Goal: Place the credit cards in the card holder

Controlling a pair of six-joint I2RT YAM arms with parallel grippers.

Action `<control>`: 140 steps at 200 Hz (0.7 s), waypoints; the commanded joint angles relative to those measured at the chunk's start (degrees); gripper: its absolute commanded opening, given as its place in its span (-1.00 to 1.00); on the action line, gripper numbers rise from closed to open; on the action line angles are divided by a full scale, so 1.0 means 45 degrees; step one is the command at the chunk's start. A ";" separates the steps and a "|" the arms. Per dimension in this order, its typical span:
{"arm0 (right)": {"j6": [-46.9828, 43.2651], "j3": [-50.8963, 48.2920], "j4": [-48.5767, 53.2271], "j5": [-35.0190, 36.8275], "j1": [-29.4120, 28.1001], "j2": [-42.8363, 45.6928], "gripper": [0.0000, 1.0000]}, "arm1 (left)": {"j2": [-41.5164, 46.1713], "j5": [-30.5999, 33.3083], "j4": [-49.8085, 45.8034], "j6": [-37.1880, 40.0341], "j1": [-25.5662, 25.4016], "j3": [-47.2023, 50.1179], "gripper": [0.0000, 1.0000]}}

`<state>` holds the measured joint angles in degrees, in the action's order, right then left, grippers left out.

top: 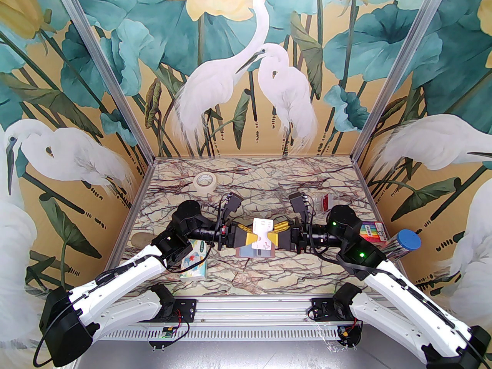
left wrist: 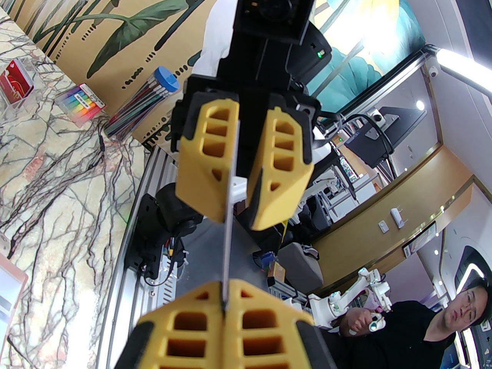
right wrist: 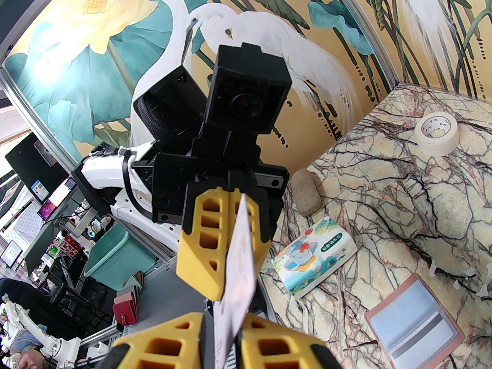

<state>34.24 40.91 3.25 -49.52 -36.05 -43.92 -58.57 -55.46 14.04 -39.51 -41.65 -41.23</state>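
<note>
We've got the left gripper (left wrist: 224, 309) clamped on one end of a white credit card (top: 263, 231) above the table (top: 307, 275). The right gripper (right wrist: 221, 317) is slightly apart around the other end, and the card holder (right wrist: 414, 329) lies open underneath.

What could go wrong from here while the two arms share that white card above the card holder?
1. The left gripper is shut on the white card, but the right gripper seems to leave a gap beside it. If the left lets go early, the card may drop or twist.
2. The open card holder lies loose on the table, so it might slide when the card is pushed into a pocket.
</note>
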 commanded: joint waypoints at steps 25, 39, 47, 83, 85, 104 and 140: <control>0.0053 -0.0311 -0.0200 -0.0109 -0.0113 0.0228 -0.63 | 0.0065 0.0167 0.0492 -0.0261 -0.0046 0.0198 -1.00; 0.0048 -0.0319 -0.0210 -0.0103 -0.0114 0.0263 -0.64 | 0.0085 0.0186 0.0481 -0.0263 -0.0046 0.0218 -1.00; 0.0053 -0.0320 -0.0205 -0.0121 -0.0118 0.0279 -0.65 | 0.0081 0.0149 0.0481 -0.0264 -0.0044 0.0218 -1.00; 0.0093 -0.0281 -0.0219 -0.0092 -0.0113 0.0307 -0.76 | 0.0070 0.0174 0.0543 -0.0280 -0.0057 0.0276 -1.00; 0.0103 -0.0272 -0.0215 -0.0095 -0.0113 0.0297 -0.77 | 0.0062 0.0171 0.0544 -0.0282 -0.0055 0.0276 -1.00; 0.0164 -0.0271 -0.0279 -0.0009 -0.0114 0.0302 -0.91 | 0.0065 0.0215 0.0532 -0.0281 -0.0056 0.0329 -1.00; 0.0036 -0.0039 0.0306 0.0493 -0.0114 0.0176 -1.00 | 0.0342 0.1655 -0.0949 0.0327 -0.0026 0.0256 -0.13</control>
<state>34.87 40.05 3.53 -49.06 -36.07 -43.42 -58.43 -54.11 15.20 -39.86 -41.82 -40.29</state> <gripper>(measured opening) 0.034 0.226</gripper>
